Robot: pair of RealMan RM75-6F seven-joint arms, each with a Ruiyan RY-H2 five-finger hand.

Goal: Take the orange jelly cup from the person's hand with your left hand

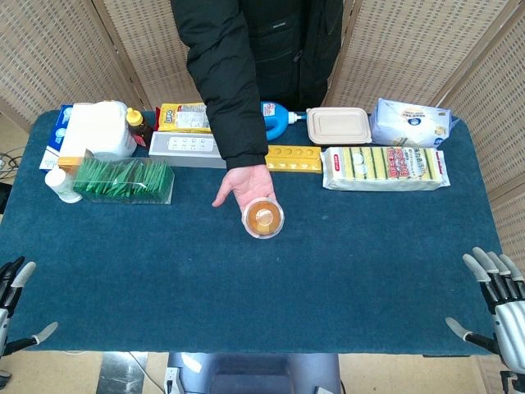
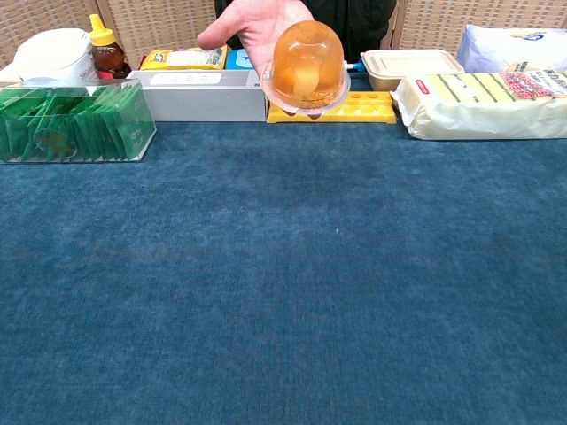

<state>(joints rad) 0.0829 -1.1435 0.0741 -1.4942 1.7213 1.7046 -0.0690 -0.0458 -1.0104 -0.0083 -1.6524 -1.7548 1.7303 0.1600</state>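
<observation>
The orange jelly cup (image 1: 262,217) (image 2: 306,65) lies on the open palm of the person's hand (image 1: 244,185) (image 2: 257,21), held out over the middle of the blue table. My left hand (image 1: 11,300) is at the table's front left corner, fingers spread, holding nothing, far from the cup. My right hand (image 1: 497,308) is at the front right corner, also open and holding nothing. Neither hand shows in the chest view.
Along the back of the table (image 1: 246,287) stand a green packet box (image 1: 125,180) (image 2: 73,121), a white power strip (image 1: 184,148), a yellow tray (image 1: 294,159), a sponge pack (image 1: 384,168), a beige lunch box (image 1: 339,125), a tissue pack (image 1: 410,122) and a honey bottle (image 2: 107,49).
</observation>
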